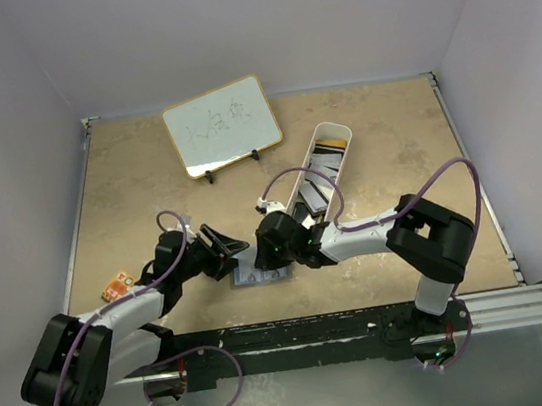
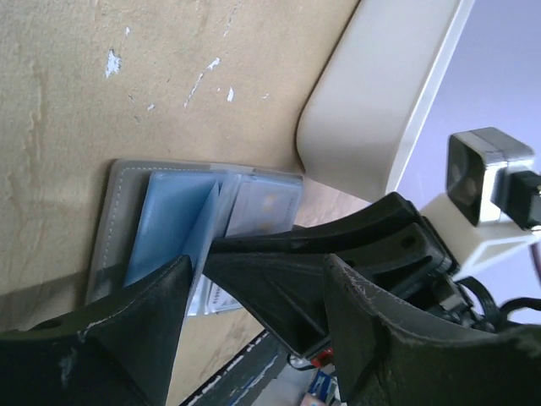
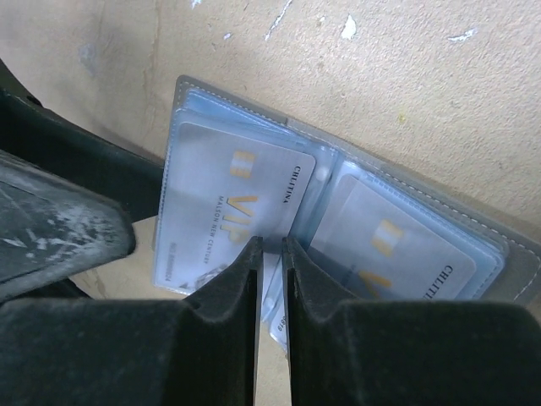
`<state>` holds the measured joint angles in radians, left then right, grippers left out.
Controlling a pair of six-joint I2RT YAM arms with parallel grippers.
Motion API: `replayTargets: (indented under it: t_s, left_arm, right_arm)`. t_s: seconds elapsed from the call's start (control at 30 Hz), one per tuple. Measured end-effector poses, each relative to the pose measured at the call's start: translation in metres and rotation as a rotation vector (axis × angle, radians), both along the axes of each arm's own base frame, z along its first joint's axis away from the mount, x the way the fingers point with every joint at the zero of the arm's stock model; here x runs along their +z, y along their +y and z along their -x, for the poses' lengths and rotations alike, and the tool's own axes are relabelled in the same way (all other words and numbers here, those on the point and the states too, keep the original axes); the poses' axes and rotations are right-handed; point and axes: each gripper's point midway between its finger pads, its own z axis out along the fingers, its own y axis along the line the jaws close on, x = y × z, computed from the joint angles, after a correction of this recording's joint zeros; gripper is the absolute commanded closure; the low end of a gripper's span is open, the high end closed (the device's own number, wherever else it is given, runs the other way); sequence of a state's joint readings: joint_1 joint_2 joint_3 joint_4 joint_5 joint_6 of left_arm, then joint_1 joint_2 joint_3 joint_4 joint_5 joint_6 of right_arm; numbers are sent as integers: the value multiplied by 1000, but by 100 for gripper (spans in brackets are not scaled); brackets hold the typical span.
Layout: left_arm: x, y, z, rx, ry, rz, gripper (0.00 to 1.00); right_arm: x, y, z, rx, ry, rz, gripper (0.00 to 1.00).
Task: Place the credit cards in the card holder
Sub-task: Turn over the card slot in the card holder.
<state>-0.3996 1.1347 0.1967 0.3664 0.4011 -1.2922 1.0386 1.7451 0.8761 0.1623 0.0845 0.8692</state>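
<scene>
Since the wallet lies open on the table between both arms, blue inside up, you can see two VIP cards tucked in its sleeves. Jaws on the right gripper are almost pressed together, just a slit, pinching what looks like a pale card right at the fold. Jaws on the left gripper are spread wide, holding nothing, to the left of the right one by the wallet's far left corner; can't tell if they touch it. More cards sit in the tray nearby.
</scene>
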Motion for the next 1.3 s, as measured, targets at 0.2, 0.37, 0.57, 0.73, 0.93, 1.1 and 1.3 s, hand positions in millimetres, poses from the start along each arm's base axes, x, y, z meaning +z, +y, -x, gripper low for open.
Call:
replayTargets:
  t_s: [0.2,0.37,0.57,0.73,0.93,1.1,1.3]
  left_arm:
    - [7,-1,2,38,9,76,40]
    - [16,-6,0,43,3,118,40]
    - [30,-22,2,4,-14,144,40]
    - [37,-38,7,-27,-28,134,40]
    - [37,-47,7,-33,-30,99,40]
    - [25,-46,4,-21,-8,47,40]
    - [22,-52,4,-33,6,35,40]
  right_arm:
    - [1,3,0,35,-9,-90,80]
    - [2,3,-3,62,-31,-111,80]
    - [2,-5,-5,98,-63,-136,79]
    - [4,-13,-8,112,-89,-156,76]
    - [8,-30,-6,108,-111,-141,68]
    - [14,-41,-4,96,-131,-119,64]
    - [11,-47,-4,89,-137,-101,69]
